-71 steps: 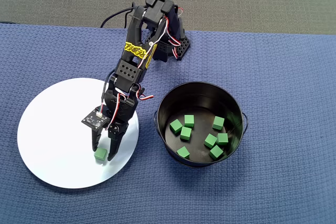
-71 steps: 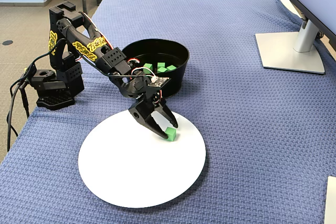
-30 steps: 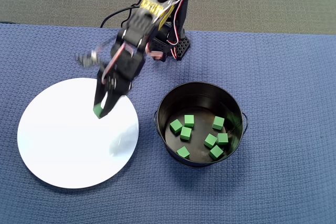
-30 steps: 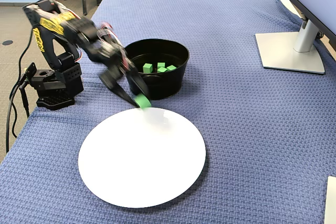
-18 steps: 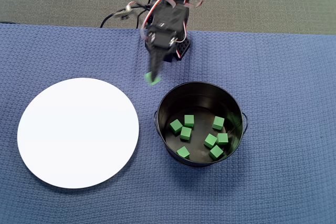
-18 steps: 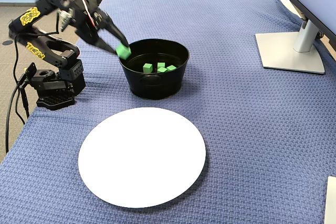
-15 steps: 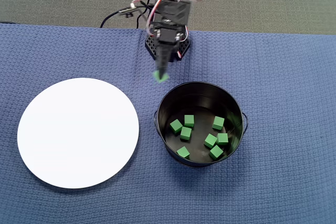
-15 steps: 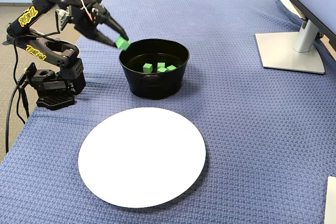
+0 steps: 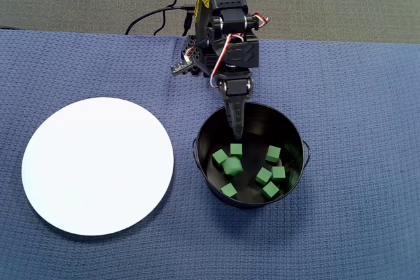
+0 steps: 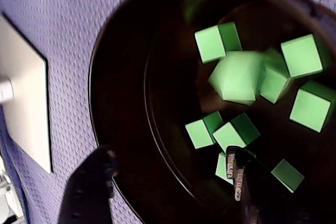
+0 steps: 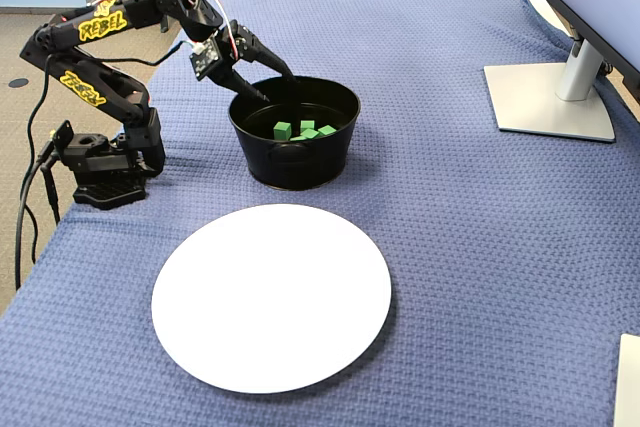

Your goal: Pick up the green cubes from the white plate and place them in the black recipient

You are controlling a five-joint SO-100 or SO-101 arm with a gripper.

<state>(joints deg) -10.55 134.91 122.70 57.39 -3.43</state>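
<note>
My gripper (image 9: 235, 130) hangs over the back rim of the black recipient (image 9: 293, 133), pointing down into it, open and holding nothing. In the wrist view its two fingers (image 10: 97, 182) stand partly open over the pot's inside, gripper (image 10: 168, 174). One green cube (image 10: 236, 77) shows blurred in mid-air just below the jaws, also blurred in the overhead view (image 9: 231, 166). Several more green cubes (image 9: 273, 154) lie on the pot's glossy floor (image 10: 168, 103). In the fixed view the gripper (image 11: 272, 87) dips past the recipient's rim (image 11: 300, 162). The white plate (image 9: 98, 165) lies bare.
The arm's base (image 11: 100, 162) with its cable stands at the cloth's left edge in the fixed view. A monitor stand (image 11: 550, 97) sits at the far right. Blue woven cloth (image 9: 354, 214) covers the table.
The arm lifted the last cube off the plate, swung it over to the pot, and the jaws have opened. The cube has left the fingers and is dropping into the pot.
</note>
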